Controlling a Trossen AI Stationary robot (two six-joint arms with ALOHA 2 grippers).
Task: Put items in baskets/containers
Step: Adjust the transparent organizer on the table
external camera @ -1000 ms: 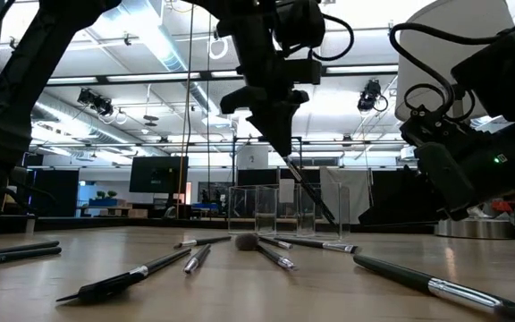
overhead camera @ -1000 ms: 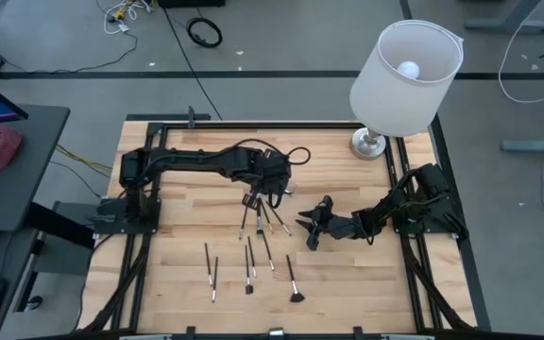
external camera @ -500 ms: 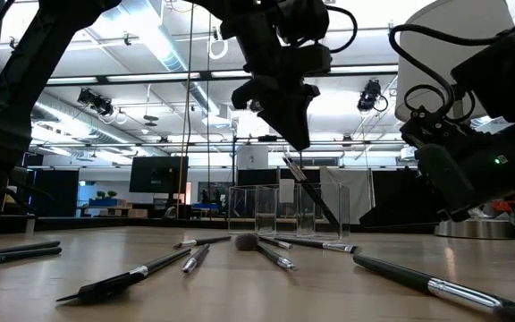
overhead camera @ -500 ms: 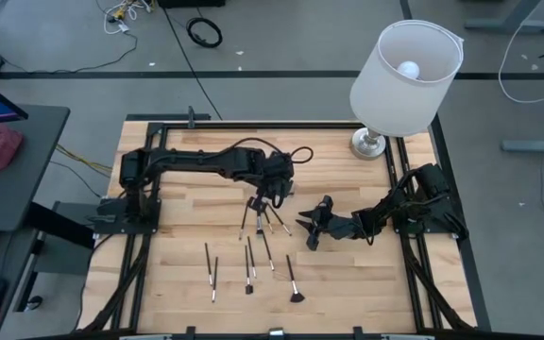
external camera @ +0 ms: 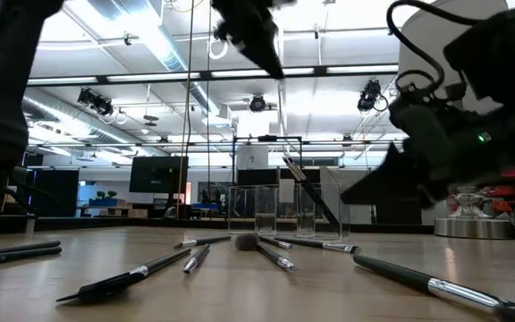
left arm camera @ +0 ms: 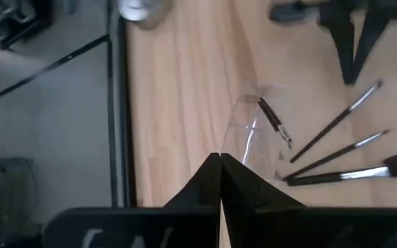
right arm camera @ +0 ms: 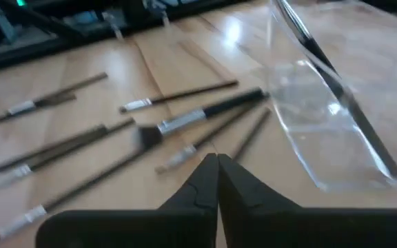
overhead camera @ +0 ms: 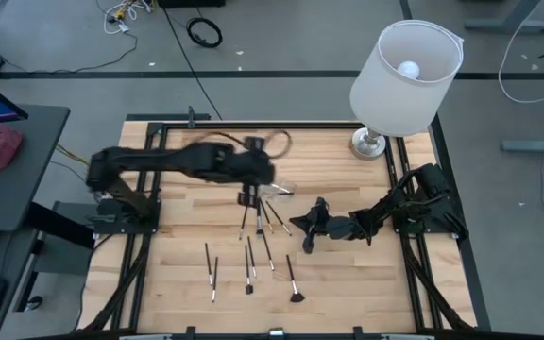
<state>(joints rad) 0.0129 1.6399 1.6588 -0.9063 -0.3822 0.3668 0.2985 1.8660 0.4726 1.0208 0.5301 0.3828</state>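
Note:
The clear container (overhead camera: 281,192) stands upright on the table's middle, with one dark brush (external camera: 309,190) leaning inside it and sticking out of its top. Several other brushes (overhead camera: 249,264) lie flat on the wood nearer the front edge, one fan-shaped (overhead camera: 294,288). My left gripper (left arm camera: 220,160) is shut and empty, high above the container (left arm camera: 257,131). My right gripper (right arm camera: 217,161) is shut and empty, low over the table just right of the container (right arm camera: 326,131), pointing at the loose brushes (right arm camera: 185,120).
A lamp with a white shade (overhead camera: 406,76) and metal base (overhead camera: 368,143) stands at the far right corner. A black frame (overhead camera: 253,121) rims the table. Bare wood lies along the near edge (overhead camera: 366,293).
My left gripper has opened and let go of the brush, which stays leaning in the container. It has then risen steeply and shut. My right gripper has shut, nearly in place.

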